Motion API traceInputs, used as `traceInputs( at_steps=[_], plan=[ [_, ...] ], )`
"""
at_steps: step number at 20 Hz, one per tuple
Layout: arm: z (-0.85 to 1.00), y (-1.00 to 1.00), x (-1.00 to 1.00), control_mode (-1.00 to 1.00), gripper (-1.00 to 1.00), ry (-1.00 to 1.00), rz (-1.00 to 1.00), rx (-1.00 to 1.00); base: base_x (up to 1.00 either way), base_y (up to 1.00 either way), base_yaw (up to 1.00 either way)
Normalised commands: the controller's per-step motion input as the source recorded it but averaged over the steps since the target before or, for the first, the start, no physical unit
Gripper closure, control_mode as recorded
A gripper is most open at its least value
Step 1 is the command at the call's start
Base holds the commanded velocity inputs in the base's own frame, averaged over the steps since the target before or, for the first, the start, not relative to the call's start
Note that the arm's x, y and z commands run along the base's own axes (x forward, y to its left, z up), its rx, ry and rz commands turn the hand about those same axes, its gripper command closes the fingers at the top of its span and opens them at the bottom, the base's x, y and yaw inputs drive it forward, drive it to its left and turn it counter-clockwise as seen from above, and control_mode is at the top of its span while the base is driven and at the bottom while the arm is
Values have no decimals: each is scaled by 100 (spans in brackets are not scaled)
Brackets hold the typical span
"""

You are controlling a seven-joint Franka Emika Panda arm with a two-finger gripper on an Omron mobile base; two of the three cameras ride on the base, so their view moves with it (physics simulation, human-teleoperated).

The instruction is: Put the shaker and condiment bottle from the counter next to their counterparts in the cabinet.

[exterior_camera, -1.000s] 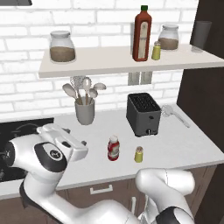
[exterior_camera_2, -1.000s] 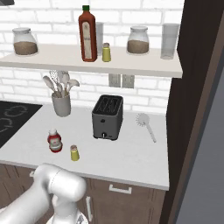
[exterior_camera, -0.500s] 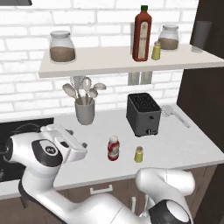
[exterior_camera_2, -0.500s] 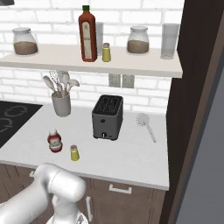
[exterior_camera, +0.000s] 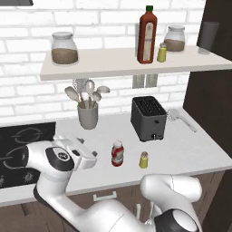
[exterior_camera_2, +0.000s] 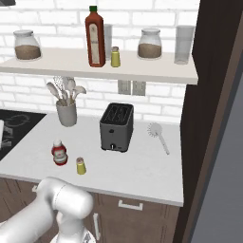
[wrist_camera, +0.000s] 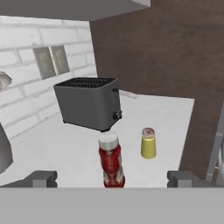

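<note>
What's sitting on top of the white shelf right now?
On the shelf: a glass jar at left, the tall dark-red bottle with a yellow shaker beside it, a second jar, and a dark tumbler. A clear glass behind the bottle is partly covered.

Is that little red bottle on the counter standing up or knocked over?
Standing up. The red bottle rests on its base on the counter, white cap on top.

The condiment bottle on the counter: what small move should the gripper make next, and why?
Probably ease the gripper straight forward until the condiment bottle sits between its fingertips. In the hand view the jaws are open, the bottle stands upright and centred just ahead of them, not yet between them, with the shaker clear to one side.
</note>
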Motion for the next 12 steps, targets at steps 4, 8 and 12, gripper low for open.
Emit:
traceInputs(
  at_steps=[4,8,12],
  plan=[
    [-41,-24,12,-100,-100,0,1,0,0,0,0],
    [-28,-28,4,-100,-100,0,0,0,0,0,0],
    [-17,-24,2,-100,-100,0,0,0,0,0,0]
  ],
)
